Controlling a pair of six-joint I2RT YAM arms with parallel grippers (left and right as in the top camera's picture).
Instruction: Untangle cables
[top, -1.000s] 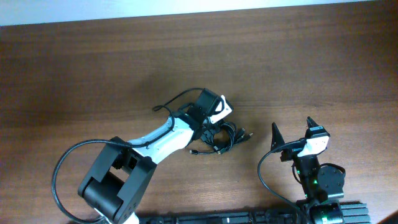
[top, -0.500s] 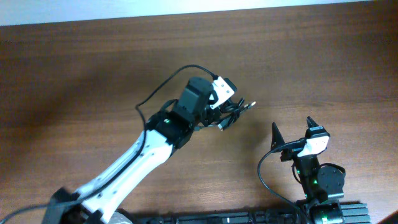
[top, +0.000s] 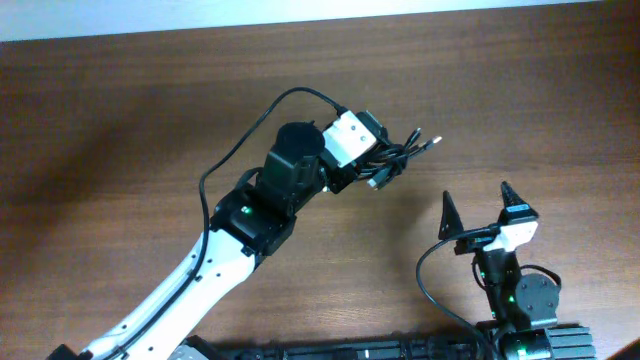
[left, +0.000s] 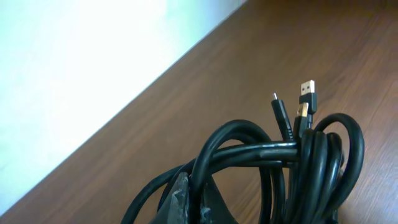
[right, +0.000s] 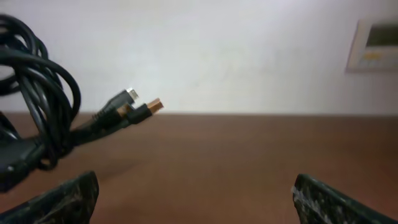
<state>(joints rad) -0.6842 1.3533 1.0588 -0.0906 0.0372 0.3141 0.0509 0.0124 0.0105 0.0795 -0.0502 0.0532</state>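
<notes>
Right of the tabletop's middle, the cables hang in one bunch above the wood. The left fingers are closed tight on them, and the plug ends point right. Nearer the front edge, well apart, the right fingers stand wide and hold nothing. Open wood reaches to the far edge.

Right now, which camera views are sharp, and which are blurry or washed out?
Overhead: even light, the cables crisp. Left wrist: cables sharp up close, white background blown out. Right wrist: soft throughout, plug ends blurred.
</notes>
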